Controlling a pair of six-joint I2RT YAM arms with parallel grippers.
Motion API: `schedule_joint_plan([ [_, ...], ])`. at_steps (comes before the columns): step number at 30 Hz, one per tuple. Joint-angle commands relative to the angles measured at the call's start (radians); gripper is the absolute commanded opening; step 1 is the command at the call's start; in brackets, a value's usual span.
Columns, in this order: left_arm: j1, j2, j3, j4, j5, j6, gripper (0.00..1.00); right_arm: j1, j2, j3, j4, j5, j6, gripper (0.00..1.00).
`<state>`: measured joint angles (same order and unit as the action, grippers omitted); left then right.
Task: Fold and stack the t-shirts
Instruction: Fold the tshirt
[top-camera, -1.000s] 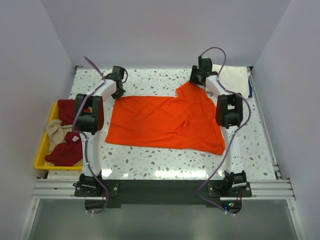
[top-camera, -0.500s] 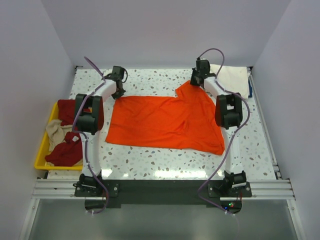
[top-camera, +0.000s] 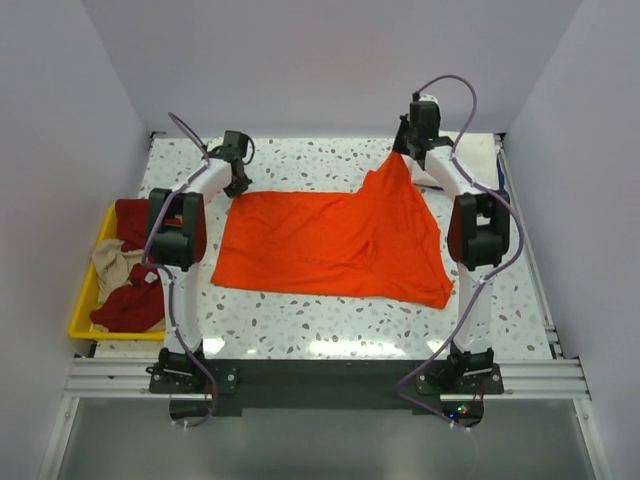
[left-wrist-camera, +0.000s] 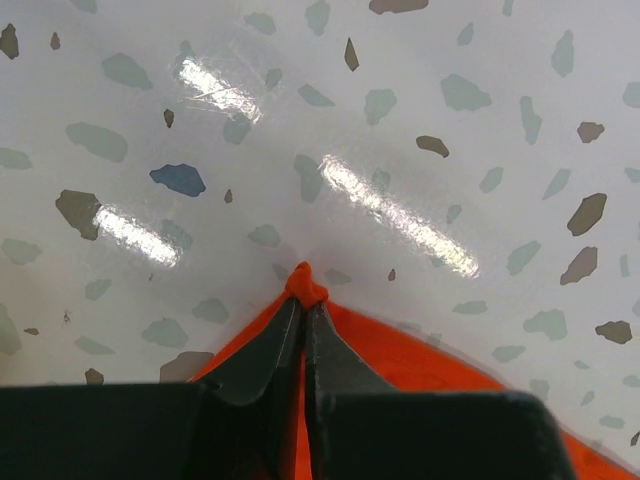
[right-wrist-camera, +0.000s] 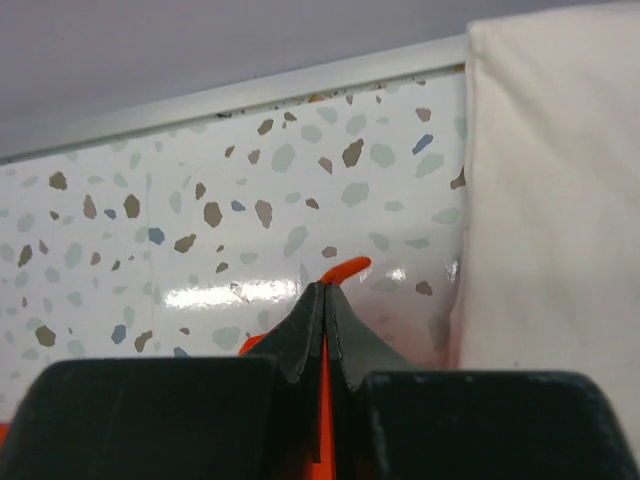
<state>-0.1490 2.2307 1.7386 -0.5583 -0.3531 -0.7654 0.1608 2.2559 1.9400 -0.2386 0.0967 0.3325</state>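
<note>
The orange t-shirt (top-camera: 330, 245) lies spread in the middle of the table (top-camera: 300, 330), and the change is at its far right corner. A second ago the right gripper (top-camera: 405, 150) stood half open just beside that corner, which then lay flat. Now its jaws are fully closed on the corner and the arm has gone up and back, so the cloth rises there into a steep peak while the rest lies on the table. The left gripper (top-camera: 238, 188) has not moved; it is closed on the far left corner, low at the table. I judge that both far corners are now secured, so the fold toward the near edge can begin. The top view shows the whole shirt and the lifted peak, but not how the jaws stand. The wrist views show it: a small orange tip comes out past the pressed fingertips of the left gripper (left-wrist-camera: 305, 305) and of the right gripper (right-wrist-camera: 322, 295). The right wrist view also shows the cream-white t-shirt (right-wrist-camera: 540, 200) just beside the grip. Only the top view shows the yellow tray (top-camera: 80, 320) with a dark red t-shirt (top-camera: 130, 305) and a beige t-shirt (top-camera: 115, 262), waiting at the left.
</note>
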Motion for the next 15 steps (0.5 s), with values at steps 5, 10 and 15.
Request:
schedule_joint_plan([
  [5, 0.025, -0.105, -0.037, 0.084, 0.045, 0.024, 0.06, -0.017, -0.212, -0.162, 0.104, 0.047, 0.002, 0.00],
  [10, 0.039, -0.118, -0.053, 0.115, 0.114, 0.041, 0.10, -0.021, -0.312, -0.295, 0.116, 0.060, -0.004, 0.00],
  [15, 0.045, -0.131, -0.074, 0.124, 0.123, 0.040, 0.25, -0.021, -0.395, -0.398, 0.131, 0.051, -0.001, 0.00],
])
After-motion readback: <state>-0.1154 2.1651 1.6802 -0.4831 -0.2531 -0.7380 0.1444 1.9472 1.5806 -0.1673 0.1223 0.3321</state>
